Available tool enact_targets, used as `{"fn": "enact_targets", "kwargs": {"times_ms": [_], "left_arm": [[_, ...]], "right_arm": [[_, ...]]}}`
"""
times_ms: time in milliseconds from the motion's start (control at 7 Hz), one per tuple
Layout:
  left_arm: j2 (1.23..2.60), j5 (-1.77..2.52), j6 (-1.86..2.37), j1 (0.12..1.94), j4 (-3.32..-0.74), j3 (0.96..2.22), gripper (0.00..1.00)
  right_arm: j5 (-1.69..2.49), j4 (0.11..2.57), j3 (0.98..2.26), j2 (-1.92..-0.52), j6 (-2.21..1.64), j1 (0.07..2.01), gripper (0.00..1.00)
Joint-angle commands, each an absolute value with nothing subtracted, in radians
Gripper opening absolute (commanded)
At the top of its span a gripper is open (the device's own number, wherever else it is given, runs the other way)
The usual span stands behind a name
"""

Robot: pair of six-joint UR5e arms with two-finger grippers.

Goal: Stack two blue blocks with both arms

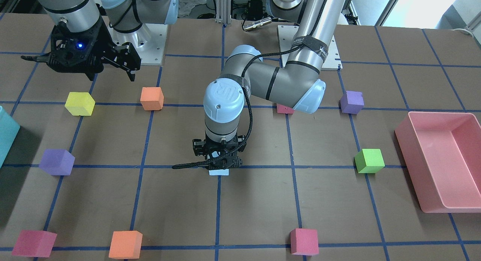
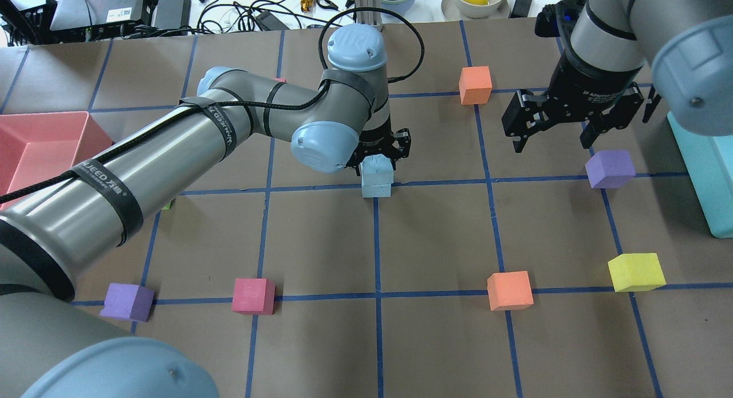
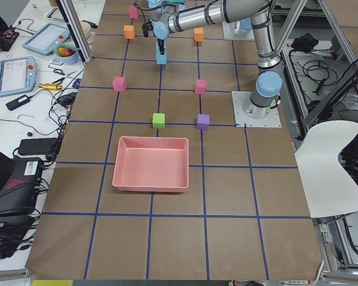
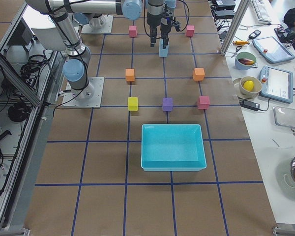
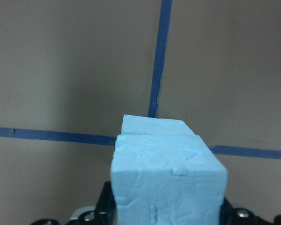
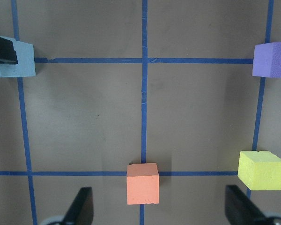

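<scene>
The brown table (image 2: pixel 435 237) is taped into a blue grid, with a pink tray (image 2: pixel 46 116) at its left end. At the centre, the left gripper (image 2: pixel 379 160) is opening to release the upper blue block (image 2: pixel 377 169), which sits squarely on the lower blue block (image 2: pixel 376 189). Further right, the right gripper (image 2: pixel 551 139) hangs spread and empty beside a purple cube (image 2: pixel 610 169), out of the way.

Matt dented foam on the upper blue block (image 5: pixel 168 183), smooth silvery metal on the left arm (image 2: pixel 149 169), glossy plastic pink bin (image 1: pixel 413 156), matt brown paper-like table (image 1: pixel 263 201).
</scene>
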State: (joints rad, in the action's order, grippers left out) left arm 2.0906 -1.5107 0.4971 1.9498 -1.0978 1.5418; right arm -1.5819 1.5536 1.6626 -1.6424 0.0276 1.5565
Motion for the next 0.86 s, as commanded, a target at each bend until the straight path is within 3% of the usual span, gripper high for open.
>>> {"fn": "enact_targets", "kwargs": {"times_ms": [0,286,714], "left_arm": [[2.094,-1.511,0.495,1.95,-1.08,1.539,0.85],[2.037,-1.508,0.479,1.938,-1.094,1.528,0.97],[1.864,-1.554,0.215,1.815,-1.378,1.493,1.0]], "right_arm": [[-1.582,1.554,1.661,-1.654,0.023,1.557,1.0],[-1.577,1.554,1.66,-1.655,0.021,1.557,1.0],[-1.578,1.554,1.66,-1.669,0.021,1.555,1.0]]}}
